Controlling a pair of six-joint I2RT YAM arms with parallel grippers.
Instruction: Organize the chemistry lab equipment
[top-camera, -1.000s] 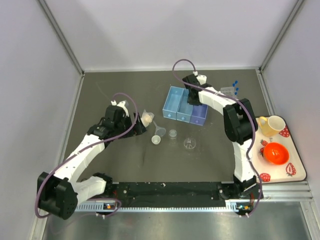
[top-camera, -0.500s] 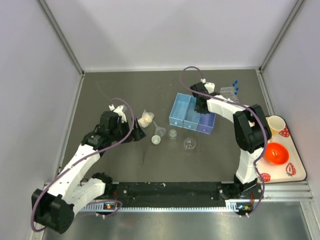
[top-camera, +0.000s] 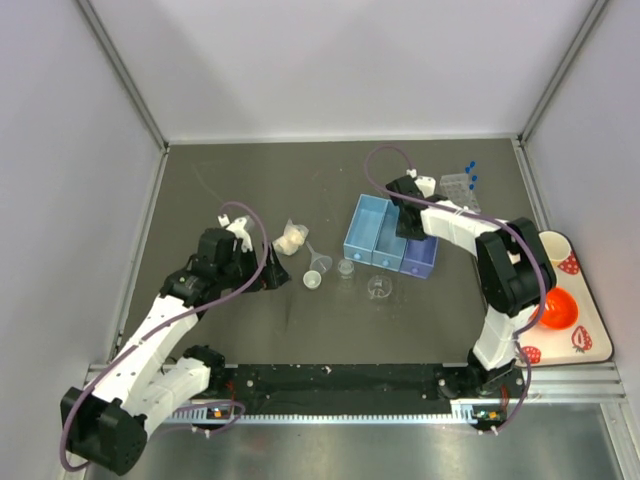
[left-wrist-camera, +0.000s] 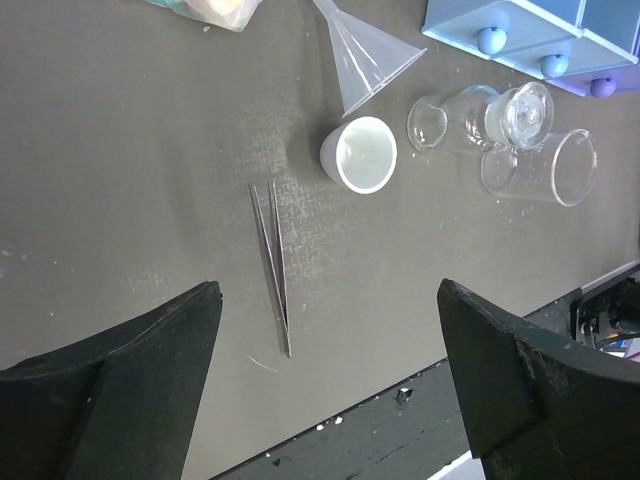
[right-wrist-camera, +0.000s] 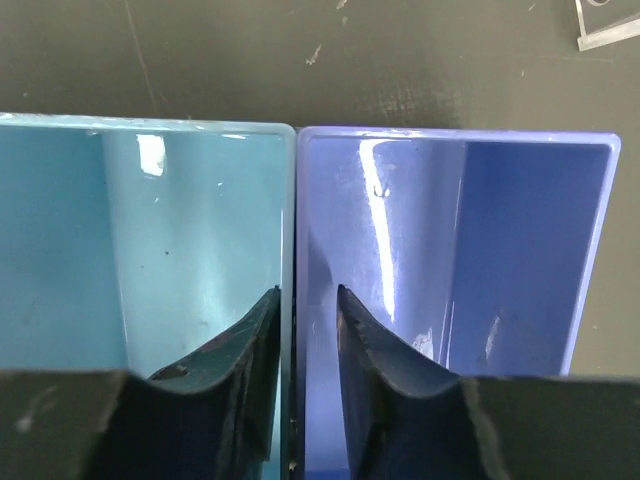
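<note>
**Bench contents, left to right**

1. Left gripper (top-camera: 268, 272) – black, jaws wide apart and holding nothing, above the matte dark grey table (top-camera: 250, 190), at 9 o'clock of the glassware.
2. Tweezers (left-wrist-camera: 273, 262) – thin bright metal, lying flat, at 7 o'clock of the white cup.
3. Crumpled clear bag (top-camera: 292, 238) – pale contents, at 11 o'clock of the funnel.
4. Funnel (top-camera: 320, 262) – clear plastic cone with a narrow stem, on its side.
5. White cup (top-camera: 311, 279) – small, round, opaque, upright, just beside the funnel's mouth at 7 o'clock.
6. Small beaker (top-camera: 345, 267) – clear, at 3 o'clock of the funnel.
7. Larger beaker (top-camera: 379, 288) – clear, at 4 o'clock of the small beaker.
8. Bin unit (top-camera: 370, 225) – three glossy plastic compartments, two light blue and one violet, with round knobs.
9. Right gripper (top-camera: 410, 218) – fingers slightly parted, straddling the wall between the blue and violet bins; whether they pressed it could not be told.
10. Tube rack (top-camera: 455, 183) – clear, holed, with blue-capped test tubes (top-camera: 470, 170), at the table's 1 o'clock corner.
11. Tray (top-camera: 590, 340) – white, strawberry print, at 4 o'clock, carrying a yellow mug (top-camera: 545, 248) and an orange bowl (top-camera: 558, 308).
</note>
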